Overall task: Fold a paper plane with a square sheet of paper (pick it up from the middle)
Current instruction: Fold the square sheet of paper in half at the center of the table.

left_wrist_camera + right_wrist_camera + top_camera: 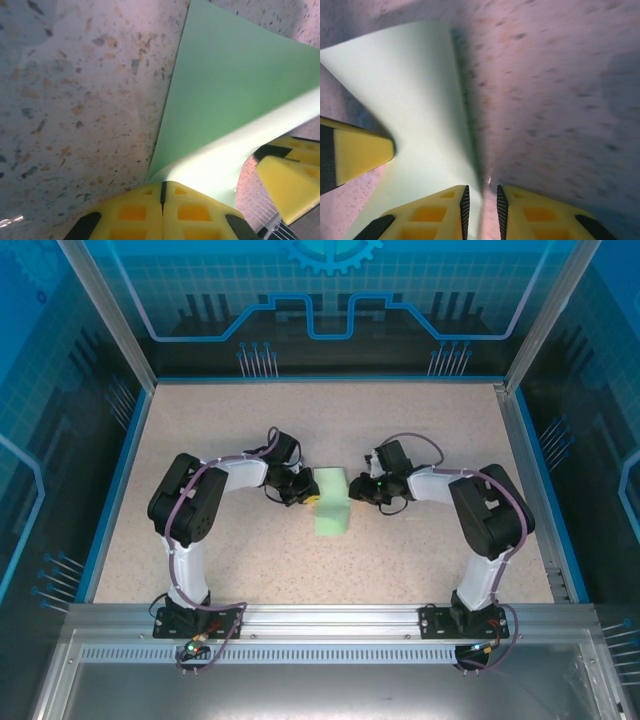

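One speckled worktop [430, 430] carries it all; over its middle the square sheet of paper [331, 505] rises humped between my two sets of jaws. I judge it feather-light, limp, quick to crease or tear, so edge pinches near its midline suit best. My left jaws are pressed together on one edge; my right jaws stand a slit apart around the opposite edge.

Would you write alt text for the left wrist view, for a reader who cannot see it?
The left gripper, fingers closed, pinches an edge of the square sheet of paper, which curls up over a speckled table; the right gripper's fingers show lower right.
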Robot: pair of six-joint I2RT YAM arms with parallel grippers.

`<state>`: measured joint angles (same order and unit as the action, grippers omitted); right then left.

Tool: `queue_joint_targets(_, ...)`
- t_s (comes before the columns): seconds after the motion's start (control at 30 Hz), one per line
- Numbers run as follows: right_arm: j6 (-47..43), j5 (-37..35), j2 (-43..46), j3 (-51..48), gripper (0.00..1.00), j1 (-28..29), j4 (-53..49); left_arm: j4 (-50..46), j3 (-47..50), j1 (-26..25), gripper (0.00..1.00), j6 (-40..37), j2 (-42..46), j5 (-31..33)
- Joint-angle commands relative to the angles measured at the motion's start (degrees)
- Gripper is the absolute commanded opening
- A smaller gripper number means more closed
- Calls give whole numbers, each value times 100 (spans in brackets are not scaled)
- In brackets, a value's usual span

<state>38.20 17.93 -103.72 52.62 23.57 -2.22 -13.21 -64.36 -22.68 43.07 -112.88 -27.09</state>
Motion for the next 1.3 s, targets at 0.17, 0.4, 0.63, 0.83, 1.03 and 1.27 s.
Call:
queue_joint_targets(0.17,-265,-603,437,609,25,627,-453,-921,213,-55,5,-115,-445,529)
queue_joint_targets(0.4,-40,-198,-661,1213,22,746,-338,-927,222,-56,5,-106,-455,529)
queue_joint_targets(0.63,165,-302,-934,962,22,282,100,-957,250,-57,5,-158,-450,529)
queue_joint_targets(0.83,336,-510,-703,630,22,-172,263,-1014,270,-61,5,-220,-470,565)
queue_joint_targets(1.03,283,-572,-263,736,22,-141,191,-990,257,-60,4,-211,-472,551)
queue_joint_targets(1.27,234,-393,-340,1041,23,412,227,-995,248,-57,5,-197,-472,546)
